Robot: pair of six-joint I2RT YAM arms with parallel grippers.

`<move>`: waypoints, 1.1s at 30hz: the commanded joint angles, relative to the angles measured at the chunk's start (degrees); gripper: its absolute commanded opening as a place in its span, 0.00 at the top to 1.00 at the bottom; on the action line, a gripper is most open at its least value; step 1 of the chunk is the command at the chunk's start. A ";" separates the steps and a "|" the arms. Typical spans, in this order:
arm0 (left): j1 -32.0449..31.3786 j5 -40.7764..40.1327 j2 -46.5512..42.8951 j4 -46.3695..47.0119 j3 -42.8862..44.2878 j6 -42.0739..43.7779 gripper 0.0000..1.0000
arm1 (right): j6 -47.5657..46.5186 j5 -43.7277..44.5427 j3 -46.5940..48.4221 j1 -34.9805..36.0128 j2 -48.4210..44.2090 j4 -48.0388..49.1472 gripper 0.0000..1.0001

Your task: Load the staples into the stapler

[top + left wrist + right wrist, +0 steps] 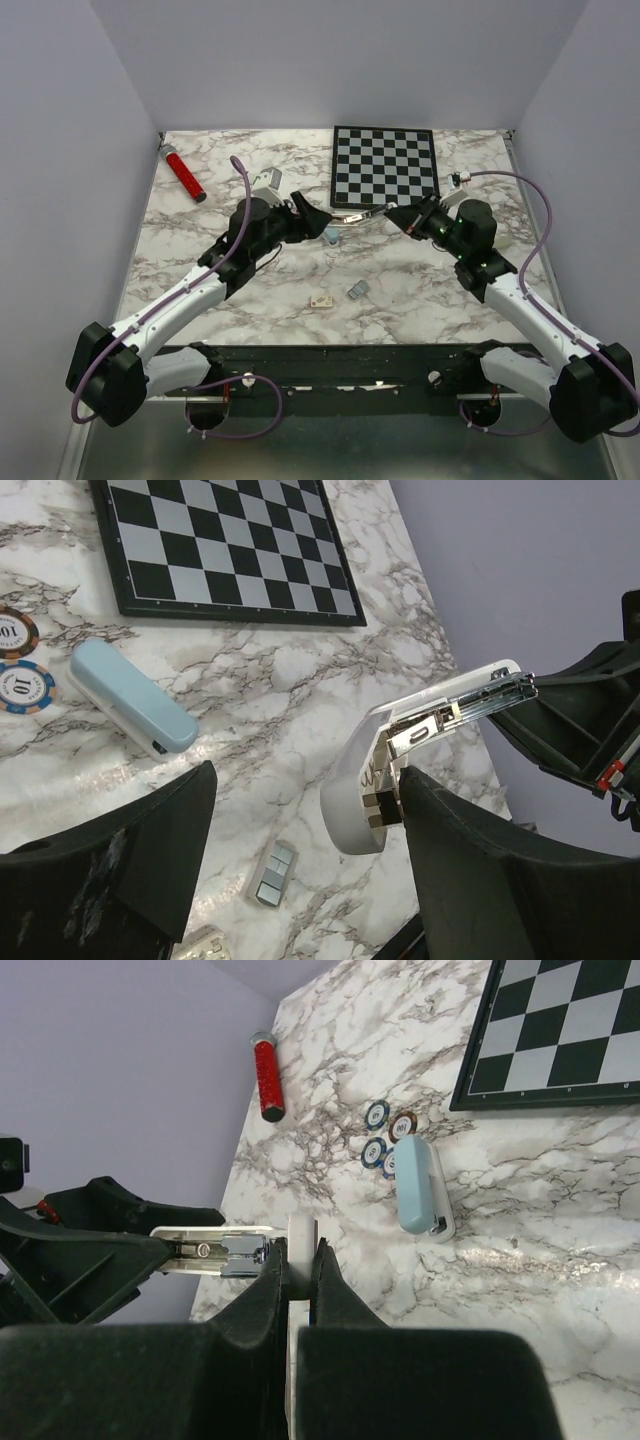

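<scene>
While the right end effector (302,1250) clenched a white metal-railed stapler (400,750), the left end effector (305,780) hung released. The staples (272,873) lay on the table (280,680) base-ward of it, and a light blue object lay farther out.

white link shells and bulky black joint housings on the left arm (180,300) and right arm (527,307). a purple cable (245,185) looped along each, hanging slack at 7 and 5 o'clock by the bases. matte black left gripper (318,222) and right gripper (393,212), with broad, scuffed fingers (150,870). tiny green lights (443,235) near the right wrist.
</scene>
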 commanded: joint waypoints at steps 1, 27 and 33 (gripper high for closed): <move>1.28 2.92 -0.33 0.82 2.55 3.88 0.18 | -1.95 -1.13 4.37 -0.96 0.89 0.03 0.99; -1.96 21.55 7.40 -7.52 19.42 42.09 0.10 | -4.15 -3.94 7.19 0.80 4.06 -6.40 0.99; -4.52 23.84 12.15 -11.12 22.32 54.14 0.12 | -3.45 -4.11 6.84 1.68 3.18 -6.13 0.99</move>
